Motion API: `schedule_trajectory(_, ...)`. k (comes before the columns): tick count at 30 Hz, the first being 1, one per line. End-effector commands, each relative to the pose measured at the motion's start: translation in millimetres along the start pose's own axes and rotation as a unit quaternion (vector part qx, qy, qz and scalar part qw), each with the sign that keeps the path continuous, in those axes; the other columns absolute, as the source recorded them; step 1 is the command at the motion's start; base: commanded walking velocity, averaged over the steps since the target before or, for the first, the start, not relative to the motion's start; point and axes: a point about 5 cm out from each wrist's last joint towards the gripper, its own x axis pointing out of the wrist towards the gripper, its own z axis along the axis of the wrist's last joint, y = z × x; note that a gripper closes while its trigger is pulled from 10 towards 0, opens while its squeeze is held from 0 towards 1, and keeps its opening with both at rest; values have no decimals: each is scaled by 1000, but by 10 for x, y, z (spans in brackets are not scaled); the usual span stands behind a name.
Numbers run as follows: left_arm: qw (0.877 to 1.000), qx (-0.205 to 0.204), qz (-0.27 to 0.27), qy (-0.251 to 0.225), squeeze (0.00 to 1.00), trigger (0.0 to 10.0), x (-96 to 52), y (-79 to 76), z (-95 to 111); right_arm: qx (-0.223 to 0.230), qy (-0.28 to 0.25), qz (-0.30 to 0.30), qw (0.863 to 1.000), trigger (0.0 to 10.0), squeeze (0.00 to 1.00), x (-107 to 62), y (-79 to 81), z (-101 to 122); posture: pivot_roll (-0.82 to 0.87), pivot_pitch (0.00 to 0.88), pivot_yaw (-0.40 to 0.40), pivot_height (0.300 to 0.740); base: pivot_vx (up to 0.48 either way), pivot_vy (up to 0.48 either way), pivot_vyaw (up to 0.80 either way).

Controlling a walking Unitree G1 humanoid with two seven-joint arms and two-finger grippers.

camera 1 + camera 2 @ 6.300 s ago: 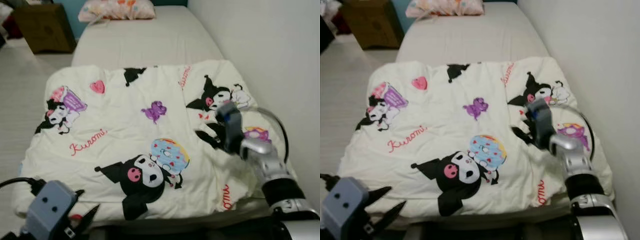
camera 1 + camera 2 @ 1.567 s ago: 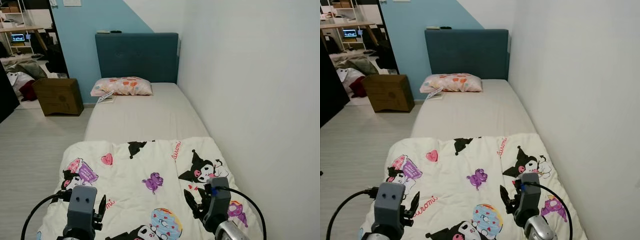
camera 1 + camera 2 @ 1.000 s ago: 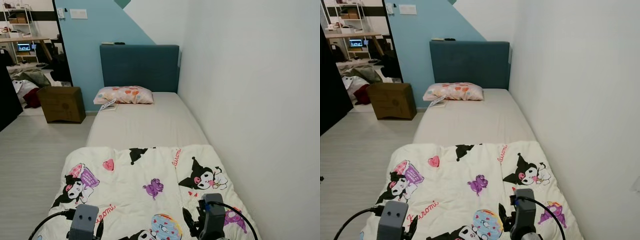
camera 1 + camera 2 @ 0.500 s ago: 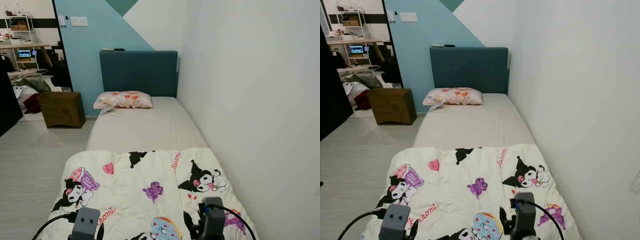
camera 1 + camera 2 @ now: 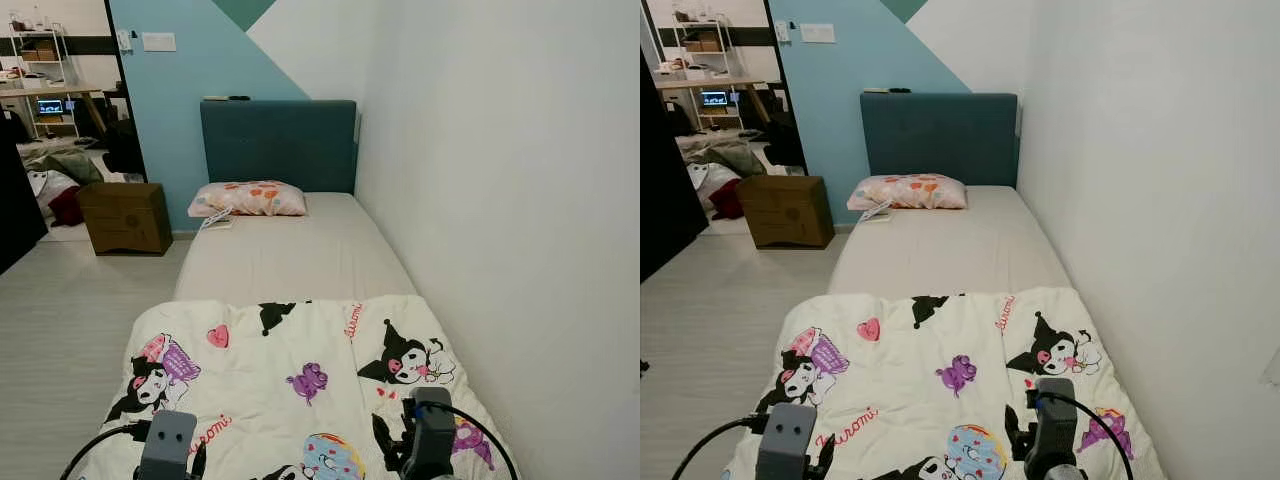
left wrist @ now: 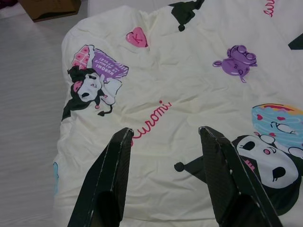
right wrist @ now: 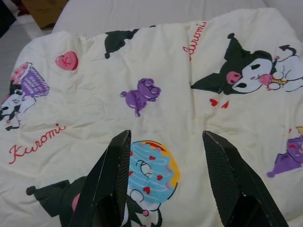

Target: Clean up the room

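Two grippers poke up at the near edge of the left eye view, the left gripper [image 5: 170, 450] and the right gripper [image 5: 425, 445], both raised over the foot of the bed [image 5: 290, 255]. A cream blanket [image 5: 290, 385] printed with cartoon characters covers the near half of the mattress, and the far half lies bare. A patterned pillow [image 5: 250, 198] sits at the head, against the blue headboard [image 5: 278, 145]. The white wall [image 5: 500, 200] runs tight along the bed's right side. On the floor to the left stands a cardboard box [image 5: 124, 217], beyond it a doorway with cluttered shelves [image 5: 40, 60] and heaped clothes.

From the right eye view, the same layout holds, with a small paper item [image 5: 876, 211] lying just beside the pillow's near left corner.

Looking along the left wrist view, the black fingers [image 6: 106, 182] stand wide apart with nothing between them, hovering above the blanket's left part, floor showing past its edge.

Along the right wrist view, the fingers [image 7: 234, 182] are likewise spread and empty, above the blanket's middle, over a blue doughnut print.
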Motion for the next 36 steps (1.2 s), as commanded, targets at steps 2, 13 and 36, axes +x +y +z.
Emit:
schedule_trajectory(2,1000,-4,-4,0,0,10000,-8,-51,2,1,5,-4,1000,10000,0,-20,-19,-46,-69,95,-10,740,0,0,0)
schedule_trajectory(13,1000,-4,-10,-1,0,10000,16,-67,47,-28,5,-27,999,10000,0,-2,-59,-13,-72,108,-6,740,0,-309,436)
schedule_trajectory(36,1000,-17,-11,-13,0,10000,-39,-19,83,-41,-8,-9,999,10000,0,17,6,46,-69,112,-8,740,0,83,0)
